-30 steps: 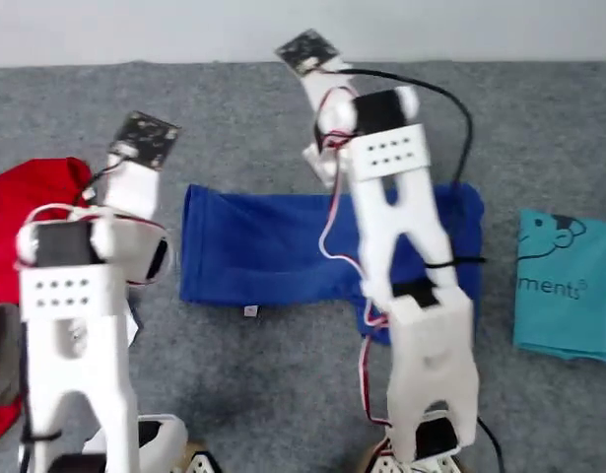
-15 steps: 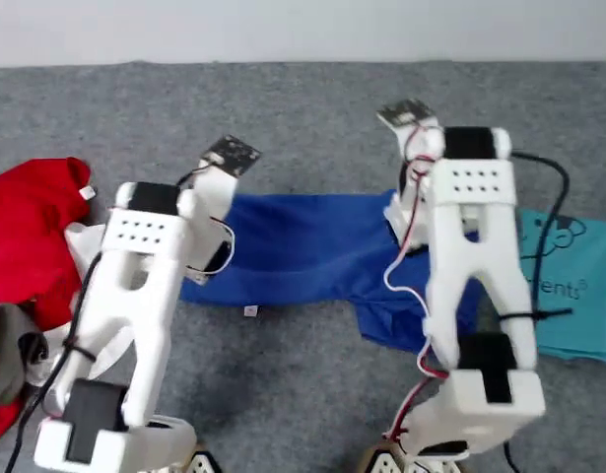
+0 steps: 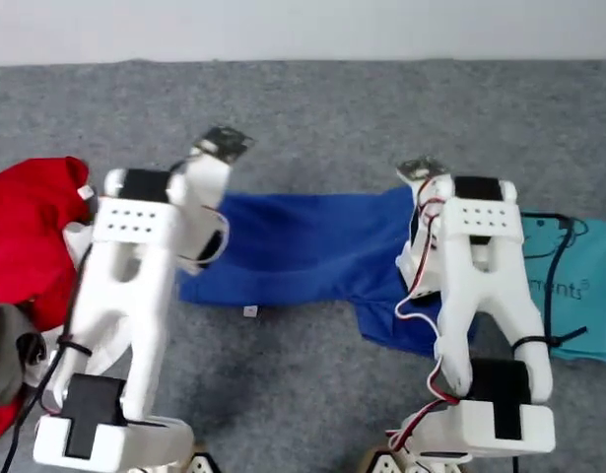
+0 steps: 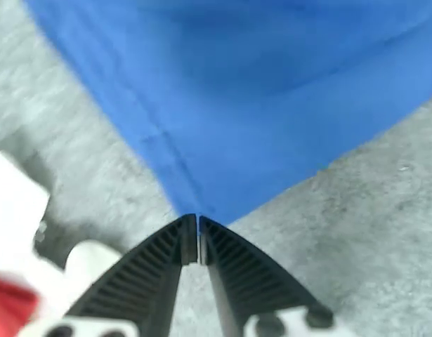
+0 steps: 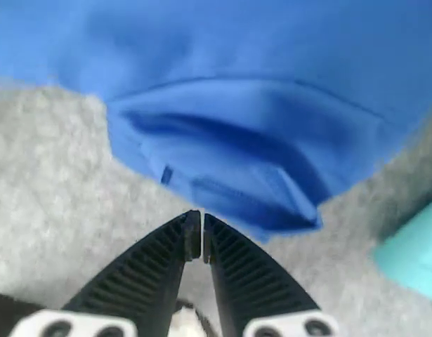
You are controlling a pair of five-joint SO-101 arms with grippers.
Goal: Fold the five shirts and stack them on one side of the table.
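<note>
A blue shirt (image 3: 303,246) lies flat across the middle of the grey table, folded into a long band. My left arm (image 3: 135,286) hangs over its left end. My left gripper (image 4: 198,228) is shut, its tips at the shirt's corner (image 4: 201,207); whether cloth is pinched I cannot tell. My right arm (image 3: 475,276) stands over the shirt's right end. My right gripper (image 5: 196,221) is shut just short of the blue shirt's folded edge (image 5: 230,203), over bare table.
A crumpled red shirt (image 3: 27,236) lies at the left edge, with a grey-brown garment (image 3: 2,365) below it. A folded teal shirt (image 3: 578,286) sits at the right edge. The grey table (image 3: 303,118) stretches open behind the blue shirt.
The left arm swung right from the red shirt to the blue shirt's left end. The right arm moved from the shirt's middle to its right end and came lower.
</note>
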